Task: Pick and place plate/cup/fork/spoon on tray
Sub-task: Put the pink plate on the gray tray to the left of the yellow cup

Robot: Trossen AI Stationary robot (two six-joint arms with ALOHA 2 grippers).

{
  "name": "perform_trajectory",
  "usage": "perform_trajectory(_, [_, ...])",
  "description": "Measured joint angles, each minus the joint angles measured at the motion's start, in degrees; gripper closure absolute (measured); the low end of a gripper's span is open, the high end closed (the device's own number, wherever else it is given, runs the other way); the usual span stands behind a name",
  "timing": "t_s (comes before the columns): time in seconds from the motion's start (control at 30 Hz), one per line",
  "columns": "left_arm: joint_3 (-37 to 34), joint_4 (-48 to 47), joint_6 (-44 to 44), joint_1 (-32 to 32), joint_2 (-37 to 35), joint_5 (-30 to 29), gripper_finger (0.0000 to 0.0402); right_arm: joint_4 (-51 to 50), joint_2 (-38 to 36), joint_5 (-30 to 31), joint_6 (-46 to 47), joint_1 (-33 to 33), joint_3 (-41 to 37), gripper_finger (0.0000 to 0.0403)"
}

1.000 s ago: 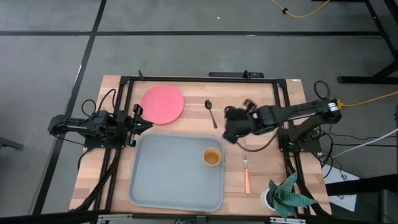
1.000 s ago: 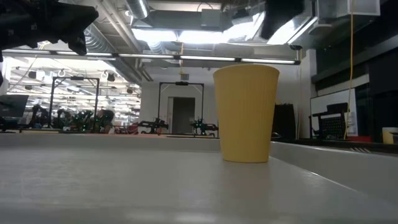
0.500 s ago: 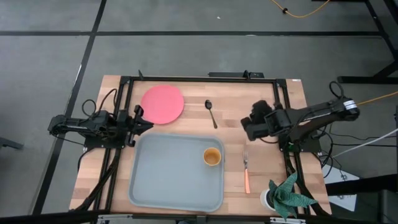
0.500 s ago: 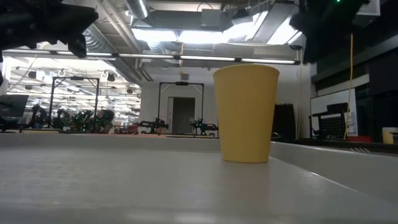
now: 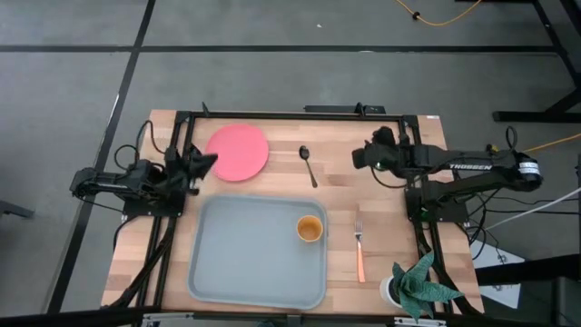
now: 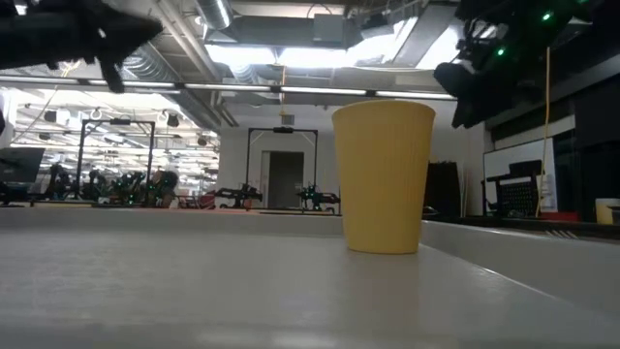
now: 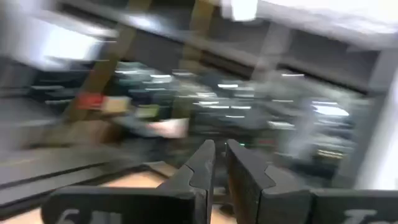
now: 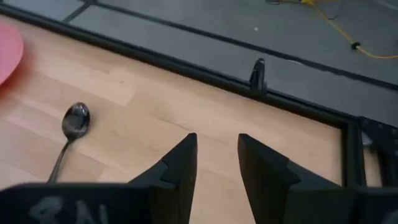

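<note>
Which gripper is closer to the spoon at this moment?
The right. The right gripper hangs just to the side of the spoon, past its bowl end, empty. The left gripper is farther off, at the far edge of the plate, which lies between them.
</note>
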Motion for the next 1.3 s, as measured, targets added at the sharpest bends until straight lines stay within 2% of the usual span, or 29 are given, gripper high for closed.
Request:
perform_trajectory(0.1, [4.5, -13.8, -0.1, 0.1, 1.9, -13.4, 0.0369, 3.0, 0.1, -5.3, -3.2, -2.3, -0.1, 0.0282])
perform_trajectory(0.13, [6.3, -20.1, -1.6, 0.1, 3.0, -15.7, 0.037, 3.7, 0.1, -6.9, -4.1, -2.8, -0.1, 0.0282])
perform_trajectory(0.2, [9.8, -28.5, -5.4, 0.4, 5.9, -16.5, 0.037, 4.4, 0.1, -8.9, -4.8, -3.1, -0.1, 0.0282])
perform_trajectory(0.33, [15.6, -32.1, -7.0, 0.6, 10.8, -7.9, 0.037, 4.7, 0.1, -9.8, -4.3, -3.1, -0.1, 0.0282])
perform_trajectory(0.43, [19.1, -31.9, -6.4, 0.6, 13.6, 4.0, 0.037, 4.7, 0.1, -9.8, -2.9, -3.0, -0.1, 0.0282])
perform_trajectory(0.57, [22.7, -31.8, -9.9, 0.4, 14.7, 20.2, 0.037, 4.7, 0.1, -9.9, -2.6, -3.0, -0.1, 0.0282])
perform_trajectory(0.67, [24.5, -30.9, -12.4, 0.4, 14.7, 25.5, 0.037, 4.7, 0.1, -9.8, -2.8, -3.0, -0.1, 0.0282])
perform_trajectory(0.77, [25.0, -31.1, -5.6, 0.3, 14.7, 30.0, 0.0369, 4.6, 0.1, -9.8, -3.6, -3.0, -0.1, 0.0282])
perform_trajectory(0.83, [25.1, -32.9, -5.7, 0.3, 14.7, 28.6, 0.0366, 4.6, 0.1, -9.8, -4.3, -3.0, -0.1, 0.0282])
perform_trajectory(1.07, [25.0, -52.2, -12.0, 0.4, 16.0, 13.3, 0.0304, 4.6, 0.1, -9.8, -4.4, -3.0, -0.1, 0.0282])
perform_trajectory(1.17, [25.1, -49.6, -8.9, 0.4, 18.5, 10.4, 0.0284, 4.6, 0.1, -9.8, -4.5, -3.0, -0.1, 0.0282])
perform_trajectory(1.3, [25.1, -48.2, -5.8, 0.4, 23.8, 10.6, 0.0275, 4.6, 0.1, -9.8, -5.9, -3.0, -0.1, 0.0282])
